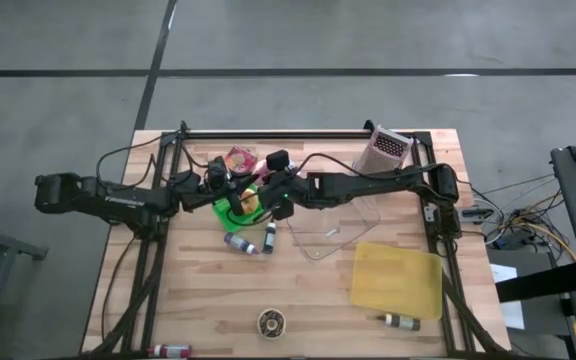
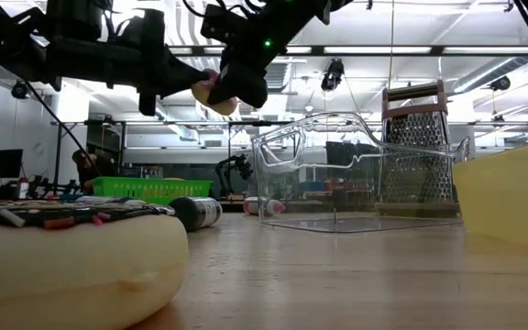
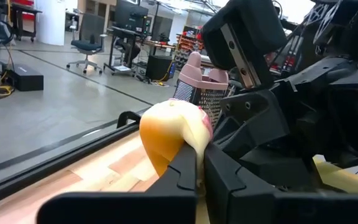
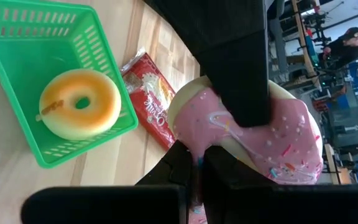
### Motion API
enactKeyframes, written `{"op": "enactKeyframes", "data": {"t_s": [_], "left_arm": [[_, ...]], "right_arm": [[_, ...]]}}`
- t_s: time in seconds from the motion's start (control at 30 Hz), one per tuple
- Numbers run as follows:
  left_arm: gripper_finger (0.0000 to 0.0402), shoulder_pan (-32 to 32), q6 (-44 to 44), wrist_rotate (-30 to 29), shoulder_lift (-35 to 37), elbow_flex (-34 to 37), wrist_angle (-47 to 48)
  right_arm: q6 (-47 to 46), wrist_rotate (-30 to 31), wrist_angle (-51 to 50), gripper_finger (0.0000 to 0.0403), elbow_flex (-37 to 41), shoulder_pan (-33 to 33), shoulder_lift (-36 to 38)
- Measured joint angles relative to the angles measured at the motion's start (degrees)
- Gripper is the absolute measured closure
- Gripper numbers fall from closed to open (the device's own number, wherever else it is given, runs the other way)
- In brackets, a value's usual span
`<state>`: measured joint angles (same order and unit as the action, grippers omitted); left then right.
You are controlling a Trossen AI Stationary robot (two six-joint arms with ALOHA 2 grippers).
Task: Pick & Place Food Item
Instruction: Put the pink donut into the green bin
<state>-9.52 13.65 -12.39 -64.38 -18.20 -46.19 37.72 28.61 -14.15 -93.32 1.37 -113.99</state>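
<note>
Little could be read. The left arm (image 1: pixel 118 199), at the left of the high view, carried pale lettering along its dark link, too small to make out. The red packet (image 4: pixel 151 99), centre of the right wrist view, bore white script that stayed illegible.

Both arms are black and made of long, boxy parts. The left arm (image 1: pixel 108 198) has small white letters on its side. Thin black cables loop along both. The right arm (image 1: pixel 368 186) shows a tiny green light (image 2: pixel 267 43) near its wrist.
</note>
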Motion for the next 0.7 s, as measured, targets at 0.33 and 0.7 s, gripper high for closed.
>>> {"op": "enactKeyframes", "data": {"t_s": [0.33,0.7], "left_arm": [[0.0399,0.04,-1.29,0.04,0.0,0.0,0.11],[0.04,0.0,-2.02,-0.05,-0.02,0.0,0.64]], "right_arm": [[-1.65,-0.12,-1.37,0.0342,-0.02,-0.74,0.02],[-6.87,-0.25,-6.26,0.0224,-0.11,-1.42,0.47]]}}
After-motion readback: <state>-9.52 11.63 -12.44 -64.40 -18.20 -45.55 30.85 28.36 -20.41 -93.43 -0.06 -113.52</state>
